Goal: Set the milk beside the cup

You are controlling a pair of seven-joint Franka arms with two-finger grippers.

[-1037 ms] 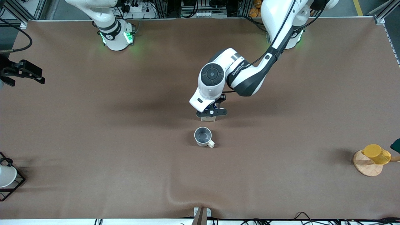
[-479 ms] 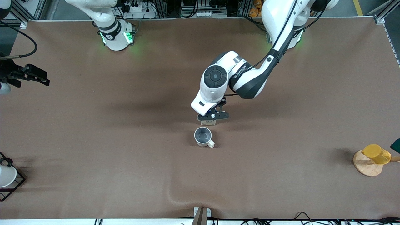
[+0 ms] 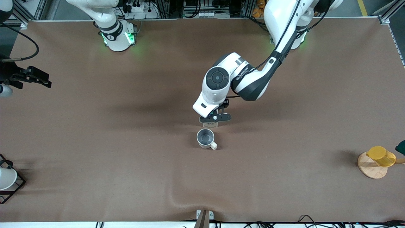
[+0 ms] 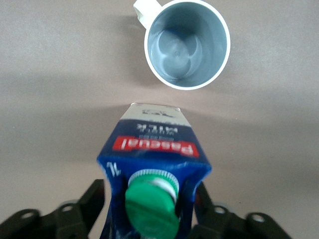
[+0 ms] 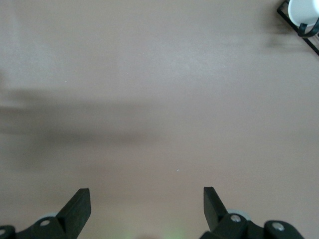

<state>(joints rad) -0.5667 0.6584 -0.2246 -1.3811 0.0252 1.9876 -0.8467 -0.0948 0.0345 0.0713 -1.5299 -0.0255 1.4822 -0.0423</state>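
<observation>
Front view: brown bench (image 3: pixel 126 164) mostly bare, with wide open room toward both ends. Clutter sits only at the edges: a yellow cup (image 3: pixel 381 156) on a wooden disc (image 3: pixel 370 170) at the left arm's end, and a white cup in a black wire rack (image 3: pixel 7 180) at the right arm's end. The cup (image 3: pixel 205 138) sits mid-bench, handle toward the camera. The milk (image 3: pixel 210 124) stands just beside it, farther from the camera, mostly covered by the left hand (image 3: pixel 215 118), which sits low over the carton. The right arm waits, with the right hand (image 3: pixel 34 77) over the bench edge at its own end.

Left wrist view: milk (image 4: pixel 157 149) upright, green cap up, set in the left hand (image 4: pixel 152 191), which straddles the carton. Cannot tell if it grips or has let go. Cup (image 4: pixel 187 45) close by, empty, with a narrow strip of bench (image 4: pixel 50 99) between cup and carton, not touching.

Right wrist view: right hand (image 5: pixel 144 196) spread wide, holding nothing, bare bench (image 5: pixel 159 99) under it, rack corner (image 5: pixel 301 15) at the picture's edge.
</observation>
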